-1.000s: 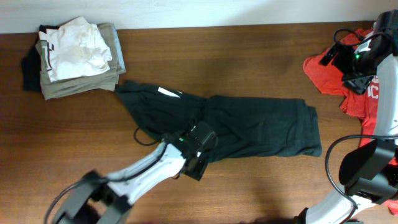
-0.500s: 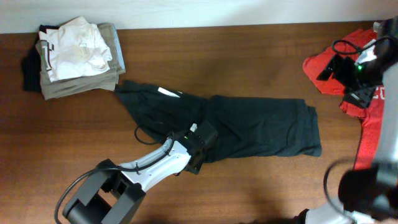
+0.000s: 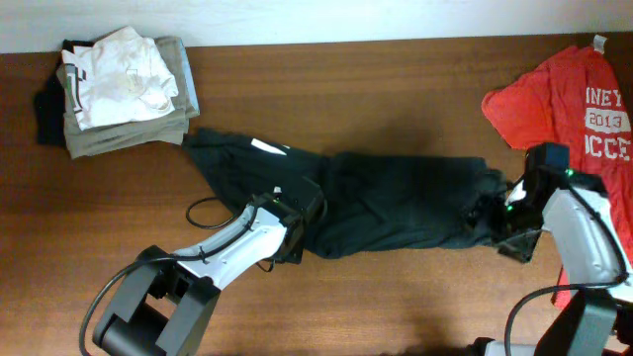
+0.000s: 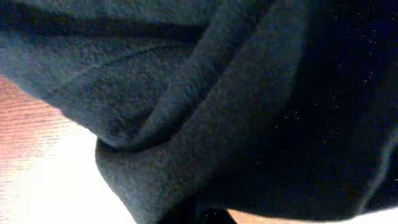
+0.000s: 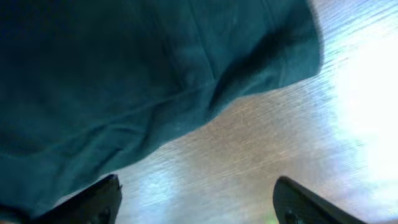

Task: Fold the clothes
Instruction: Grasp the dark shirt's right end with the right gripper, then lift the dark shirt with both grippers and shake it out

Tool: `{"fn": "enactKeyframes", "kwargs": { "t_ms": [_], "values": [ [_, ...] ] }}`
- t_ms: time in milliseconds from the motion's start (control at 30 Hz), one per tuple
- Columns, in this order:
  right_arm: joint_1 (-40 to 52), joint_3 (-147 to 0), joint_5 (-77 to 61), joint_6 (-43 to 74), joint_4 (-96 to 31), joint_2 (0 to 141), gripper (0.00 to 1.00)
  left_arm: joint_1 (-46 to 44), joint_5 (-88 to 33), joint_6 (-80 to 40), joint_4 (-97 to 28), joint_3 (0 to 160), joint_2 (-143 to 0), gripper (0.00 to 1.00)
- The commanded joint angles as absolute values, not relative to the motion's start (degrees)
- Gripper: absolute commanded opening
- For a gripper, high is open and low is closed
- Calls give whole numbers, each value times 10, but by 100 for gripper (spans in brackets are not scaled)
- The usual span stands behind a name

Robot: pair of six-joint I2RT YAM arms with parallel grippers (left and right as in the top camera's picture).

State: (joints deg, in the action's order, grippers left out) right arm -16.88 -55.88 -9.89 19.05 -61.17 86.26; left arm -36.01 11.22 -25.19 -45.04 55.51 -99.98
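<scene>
The black T-shirt [image 3: 396, 203] lies crumpled lengthwise across the middle of the table, its small white label [image 3: 265, 146] near the left end. My left gripper [image 3: 305, 222] sits at the shirt's lower edge and is shut on a bunched fold of the fabric [image 4: 186, 124], which fills the left wrist view. My right gripper [image 3: 497, 225] hovers low at the shirt's lower right corner [image 5: 273, 68]. It is open, with bare wood between its fingertips [image 5: 102, 199]; the left fingertip lies at the hem.
A pile of folded white and khaki garments [image 3: 119, 89] sits at the back left. A red T-shirt with white lettering [image 3: 564, 99] is spread at the back right, beside my right arm. A black cable [image 3: 206, 213] loops on the wood left of my left wrist.
My left gripper closed on the shirt's lower edge and shifted slightly left. My right arm swung down from over the red T-shirt to the black shirt's lower right corner.
</scene>
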Motion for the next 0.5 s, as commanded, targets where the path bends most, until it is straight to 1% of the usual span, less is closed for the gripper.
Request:
{"fn": "enactKeyframes", "kwargs": {
  "t_ms": [0, 33, 100, 167, 200, 233, 300, 467],
  "values": [
    [-169, -494, -110, 226, -540, 858, 74, -357, 118, -263, -451, 564, -1003, 1],
    [-169, -463, -115, 230, -497, 863, 74, -357, 118, -263, -451, 564, -1003, 0],
    [-169, -447, -114, 230, -451, 878, 70, -357, 118, -263, -450, 564, -1003, 0],
    [-169, -447, -96, 230, -439, 888, 61, -357, 118, -263, -450, 564, -1003, 1],
    [-169, -447, -58, 230, -438, 896, 60, -357, 118, -263, -446, 564, -1003, 1],
    [-169, -447, -49, 231, -437, 909, 60, -357, 118, -263, -444, 564, -1003, 0],
    [-169, -447, -53, 235, -429, 939, 57, -357, 118, -263, -442, 564, -1003, 1],
    [-169, -447, -52, 245, -389, 943, 57, -357, 118, -263, -442, 564, -1003, 0]
  ]
}}
